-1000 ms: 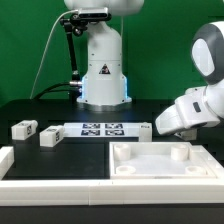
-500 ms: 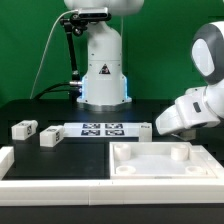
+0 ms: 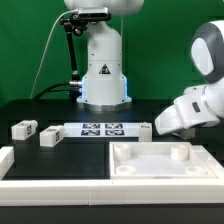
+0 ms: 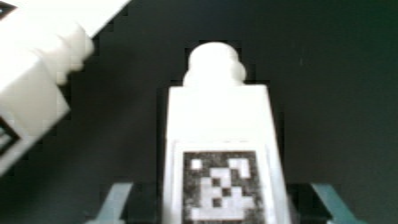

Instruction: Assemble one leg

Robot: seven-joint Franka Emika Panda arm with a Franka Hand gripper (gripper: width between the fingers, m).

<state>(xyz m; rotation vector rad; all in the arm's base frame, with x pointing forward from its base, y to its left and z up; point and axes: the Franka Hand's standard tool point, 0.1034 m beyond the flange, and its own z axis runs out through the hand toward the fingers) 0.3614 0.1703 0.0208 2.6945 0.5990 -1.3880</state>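
Observation:
In the wrist view a leg [image 4: 222, 120], a white block with a rounded peg end and a coded tag on its face, lies on the black table between my fingers [image 4: 118, 203]. My gripper [image 4: 224, 205] straddles it, and the jaws have closed on it, gripping it. In the exterior view my gripper's hand [image 3: 172, 113] sits low at the right, just behind the wide white square piece [image 3: 165, 160], and hides that leg. Two more legs [image 3: 22, 128] [image 3: 50, 137] lie at the exterior view's left.
The marker board [image 3: 100, 128] lies mid-table in front of the robot base [image 3: 103, 70]. A white border piece [image 3: 40, 170] runs along the front left. A white part's edge [image 4: 32, 85] shows beside the leg in the wrist view.

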